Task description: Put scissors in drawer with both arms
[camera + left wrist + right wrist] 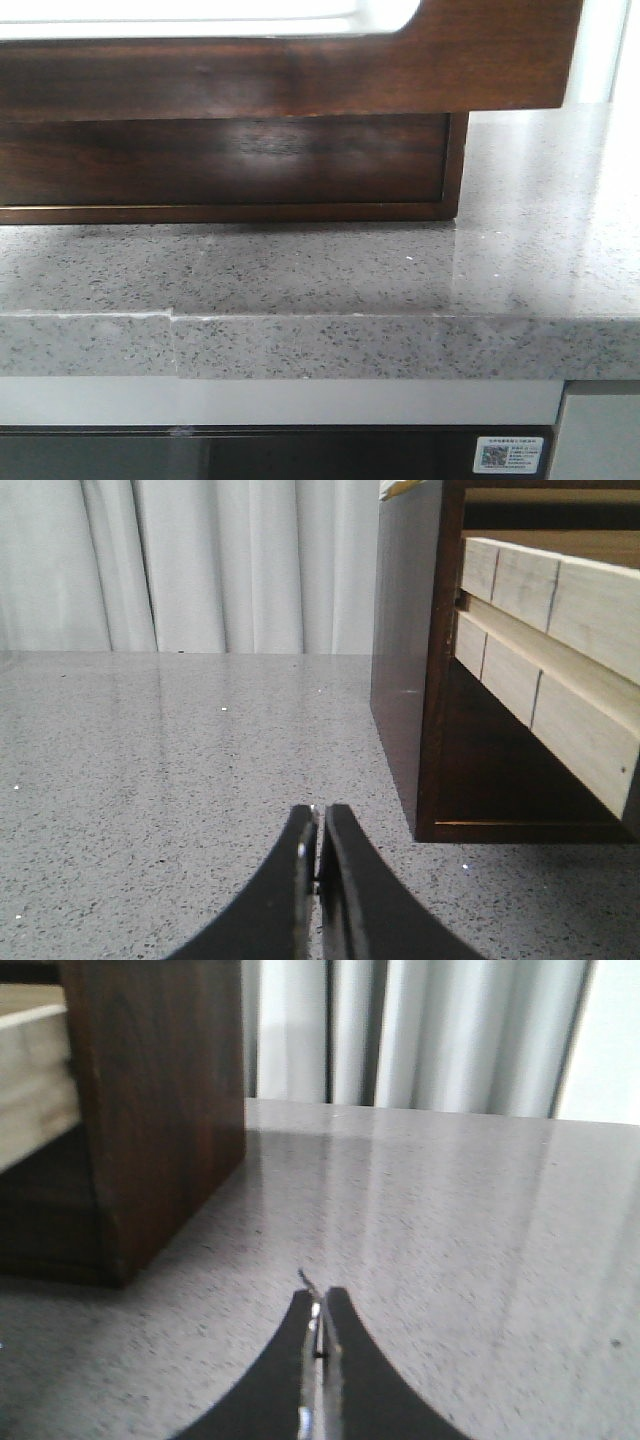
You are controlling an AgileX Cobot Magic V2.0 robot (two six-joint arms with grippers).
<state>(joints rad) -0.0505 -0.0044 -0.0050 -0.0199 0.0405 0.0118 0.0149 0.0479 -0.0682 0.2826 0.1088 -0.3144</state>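
The drawer (300, 70) has a glossy dark brown front with a wide rounded cutout along its top edge. It stands out from the dark wooden cabinet (230, 165). Its pale wooden sides (545, 630) show in the left wrist view. No scissors show in any view. My left gripper (320, 815) is shut and empty, low over the grey countertop to the left of the cabinet. My right gripper (320, 1298) is shut over the countertop to the right of the cabinet (160, 1110). A tiny thin sliver sticks out at its tips. Neither gripper shows in the front view.
The speckled grey stone countertop (400, 280) carries the cabinet; its front edge runs across the front view. White curtains (200, 560) hang behind the counter. A dark appliance front with a QR sticker (512, 455) sits below the counter.
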